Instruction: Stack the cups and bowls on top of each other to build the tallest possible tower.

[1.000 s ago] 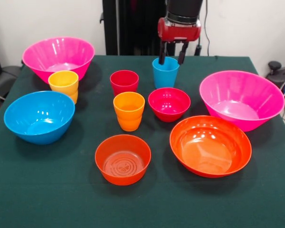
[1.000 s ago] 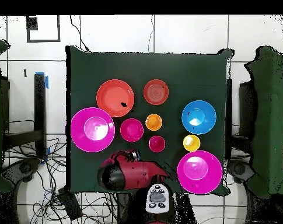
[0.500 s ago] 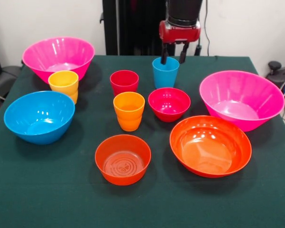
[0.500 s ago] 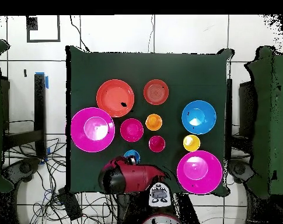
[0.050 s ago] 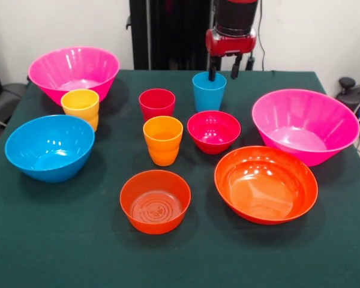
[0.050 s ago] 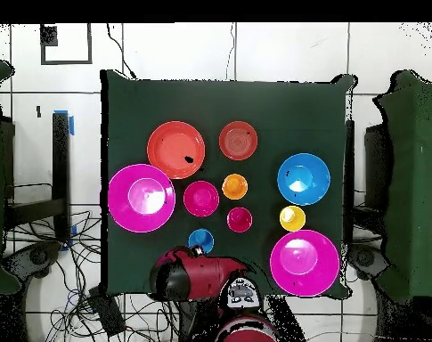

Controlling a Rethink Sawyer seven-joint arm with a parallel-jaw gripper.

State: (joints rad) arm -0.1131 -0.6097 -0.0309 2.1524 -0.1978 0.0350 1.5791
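the gripper (image 5: 222,75) is hovering over the blue cup (image 5: 209,92) at the worktop's (image 5: 60,240) back – fingers parted, empty. light, stiff, slippery plastic – pinching its rim wall looks best.

On a dark green table (image 5: 60,240): two pink bowls (image 5: 74,72), a blue bowl (image 5: 50,147), crimson bowl (image 5: 213,131), two orange bowls (image 5: 266,183), the smaller (image 5: 155,201) perhaps ring-patterned inside. Cups: yellow (image 5: 80,107), red (image 5: 156,104), orange (image 5: 162,140), blue (image 5: 209,91).
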